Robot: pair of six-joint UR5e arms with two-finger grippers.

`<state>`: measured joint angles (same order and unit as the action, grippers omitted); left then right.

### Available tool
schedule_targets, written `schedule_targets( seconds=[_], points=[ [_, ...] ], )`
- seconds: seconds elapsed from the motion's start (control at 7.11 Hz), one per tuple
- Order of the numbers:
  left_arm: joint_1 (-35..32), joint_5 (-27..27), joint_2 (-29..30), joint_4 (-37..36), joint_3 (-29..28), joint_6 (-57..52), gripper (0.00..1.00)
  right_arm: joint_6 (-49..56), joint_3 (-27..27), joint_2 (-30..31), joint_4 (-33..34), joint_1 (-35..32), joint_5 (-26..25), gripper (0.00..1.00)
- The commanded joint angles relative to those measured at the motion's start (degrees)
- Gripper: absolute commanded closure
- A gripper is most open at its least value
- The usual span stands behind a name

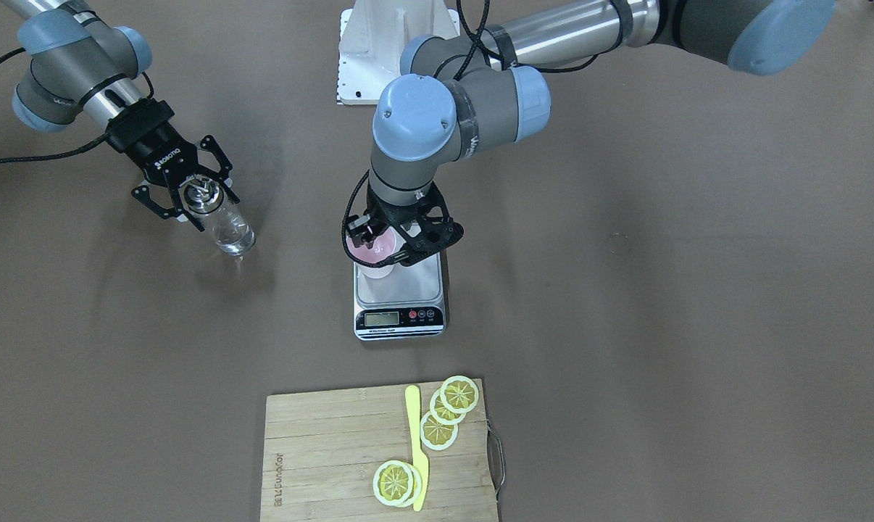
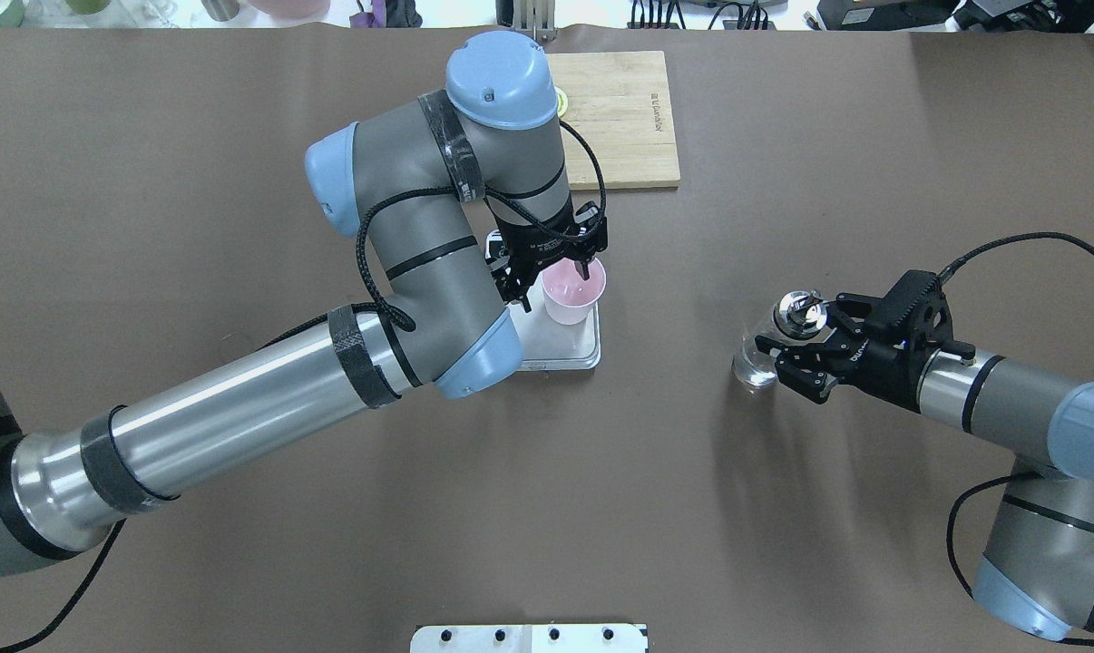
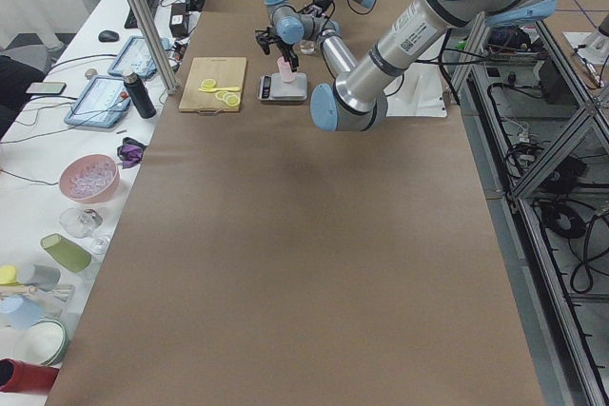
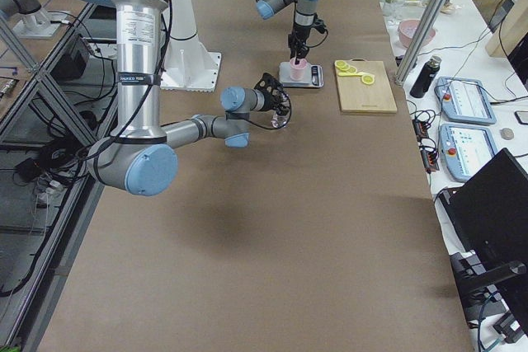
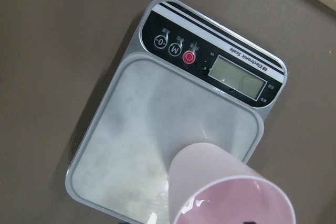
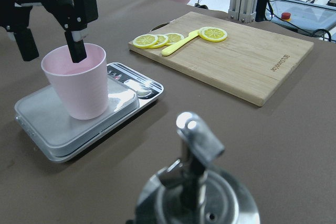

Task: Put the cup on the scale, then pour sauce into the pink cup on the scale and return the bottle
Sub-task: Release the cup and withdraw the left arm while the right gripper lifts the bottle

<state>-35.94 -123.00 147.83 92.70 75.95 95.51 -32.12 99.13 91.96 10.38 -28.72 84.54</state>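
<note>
Left hand [image 2: 554,287] seemingly open astride cup [image 2: 572,307].

so the left arm [image 2: 239,408] comes in from the lower left of the overhead view; forearm runs up and to the right, elbow bent hard just left of centre, wrist turned straight down; left gripper [image 2: 554,286] sits a bit above centre, pointing down, jaws parted; one of its fingers [image 6: 76,45] shows upper left in the right wrist view, its mate well apart further left; right arm [image 2: 991,399] enters at the lower right and reaches leftward; right gripper [image 2: 787,345] sits centre right, spread wide; it's clamping the glass jar
</note>
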Motion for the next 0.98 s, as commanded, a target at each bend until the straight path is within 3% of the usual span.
schedule_targets(
  seconds=[0.0,0.14,0.28,0.42,0.56,0.84],
  points=[
    [-1.58,-0.4,-1.48,-3.21,4.26,-1.71,0.03,1.0,0.02,-0.03,0.08,-1.24,0.71,0.74],
    [-2.46,-0.49,-3.15,-7.75,9.17,-5.9,0.03,1.01,0.1,-0.38,1.21,-3.42,3.67,0.76],
    [-3.95,-0.49,-5.25,-14.24,16.09,-10.56,0.02,1.09,0.45,-1.86,5.92,-6.4,7.53,0.87],
    [-5.79,-0.49,-9.54,-19.61,23.81,-15.56,0.02,1.18,0.72,-5.18,11.63,-8.09,9.49,0.97],
    [-7.2,-0.14,-15.24,-20.71,29.46,-18.75,0.02,1.27,1.15,-8.26,18.56,-8.88,9.59,1.0],
    [-13.86,-0.31,-21.42,-20.8,31.8,-24.45,0.01,3.71,3.43,-12.32,30.34,-9.77,9.68,1.0]
  ],
)
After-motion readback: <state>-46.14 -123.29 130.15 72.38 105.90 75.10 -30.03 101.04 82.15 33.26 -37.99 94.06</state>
